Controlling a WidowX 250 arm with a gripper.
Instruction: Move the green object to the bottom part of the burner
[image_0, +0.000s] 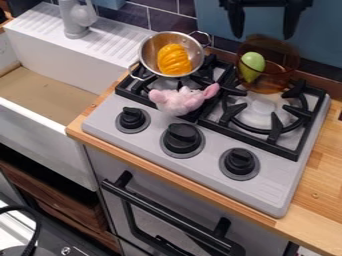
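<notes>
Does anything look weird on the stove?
Yes, the fluffy pink toy looks odd. It's lying on the left black metal grate, beside the round silver metal pan, and soft toys don't usually belong on stoves. I can't see any spills.

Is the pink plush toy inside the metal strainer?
No, the pink plush toy lies on the stove grates in front of the metal strainer.

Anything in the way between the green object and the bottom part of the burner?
Raised black grate prongs stand between. The near wall of the amber pot may too, if the green object is inside it, which I can't tell.
</notes>
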